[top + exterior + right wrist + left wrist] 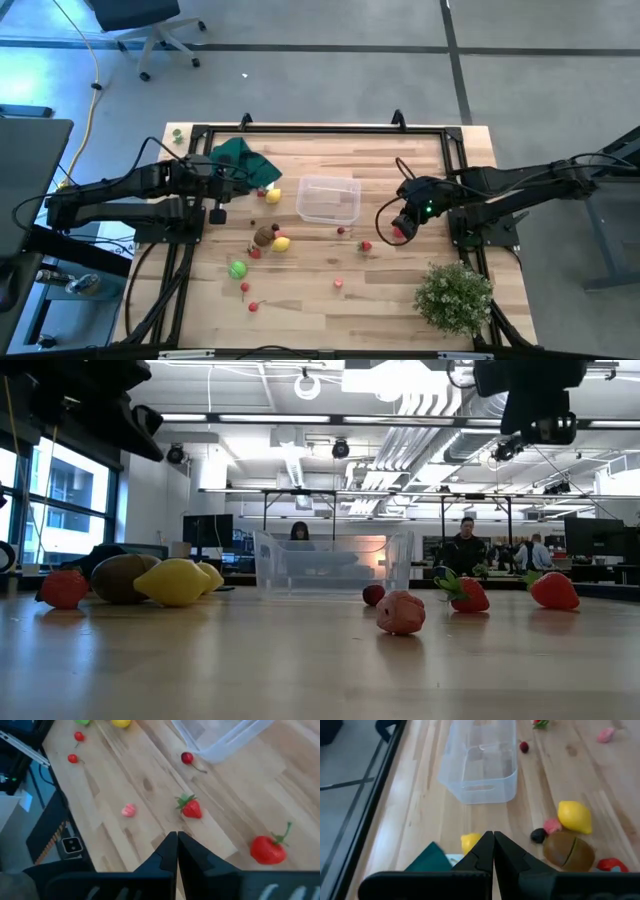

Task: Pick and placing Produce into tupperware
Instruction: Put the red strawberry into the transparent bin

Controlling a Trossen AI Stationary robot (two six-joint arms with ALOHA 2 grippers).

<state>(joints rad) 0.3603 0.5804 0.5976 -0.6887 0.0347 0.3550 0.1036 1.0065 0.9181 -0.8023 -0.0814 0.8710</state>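
i read the clear tupperware (328, 199) at the centre of the high view, upright on the wooden table (400, 300) and holding nothing that i can see. the produce lies scattered around it: a yellow lemon (282, 243) and a brown kiwi (264, 236) touching each other lower left of the tub, a green piece (237, 268) further lower left, a small yellow piece (273, 196) just left of the tub, and a strawberry (365, 245) lower right of it. my left gripper (262, 186) is clenched on nothing, at centre left beside the dark green cloth (240, 157). my right gripper (395, 228) is clenched and empty, right of centre, near a red strawberry (268, 848).
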